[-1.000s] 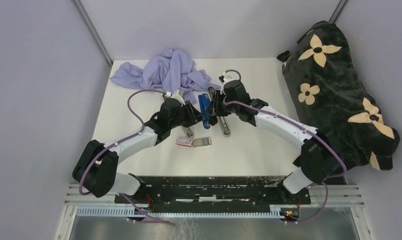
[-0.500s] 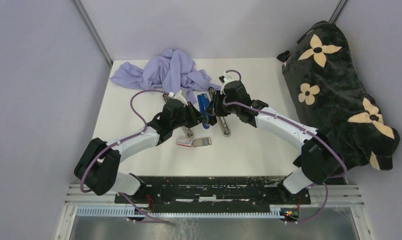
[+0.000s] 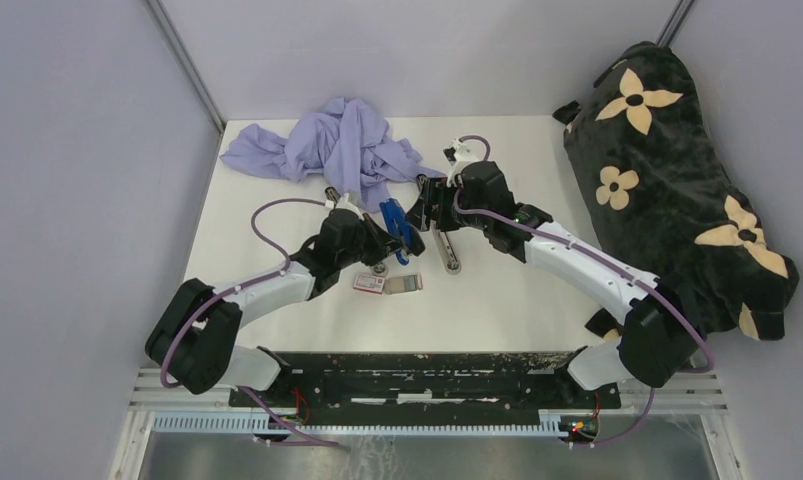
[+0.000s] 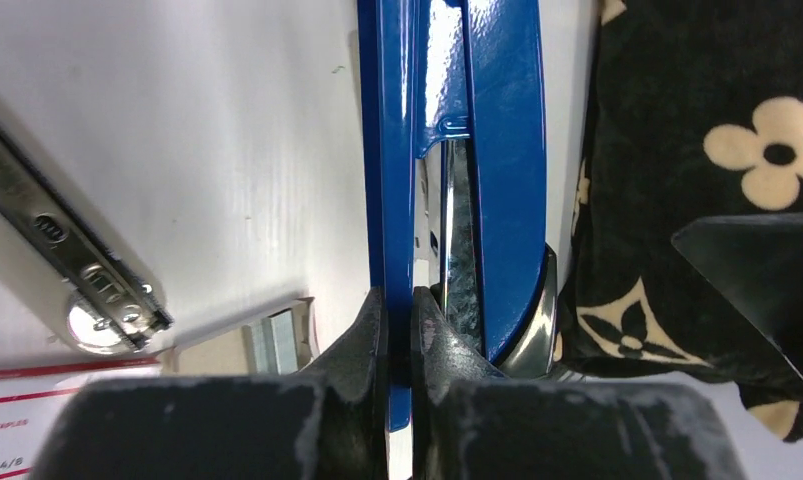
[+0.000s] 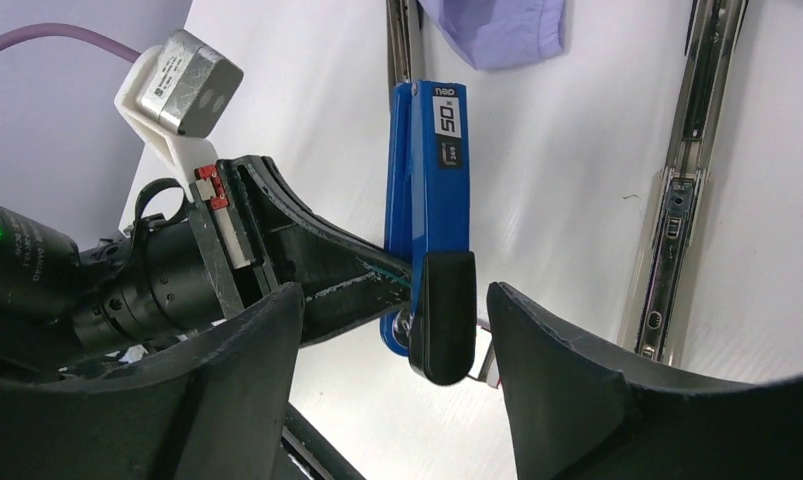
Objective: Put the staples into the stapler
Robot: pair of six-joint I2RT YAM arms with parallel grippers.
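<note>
Stapler (image 4: 502,150) being pinched by its blue edge in left gripper (image 4: 397,320), right gripper (image 5: 392,305) hanging open beside it, staples (image 3: 405,284) lying nearby.

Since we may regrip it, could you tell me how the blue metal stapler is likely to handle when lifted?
The glossy blue metal stapler looks rigid, probably heavy for its size. The left claw pinches only one thin edge, so it may pivot or slip.

stapler (image 4: 497,150) cut off at top; left gripper (image 4: 398,312) hides most staples (image 4: 273,342)
</note>
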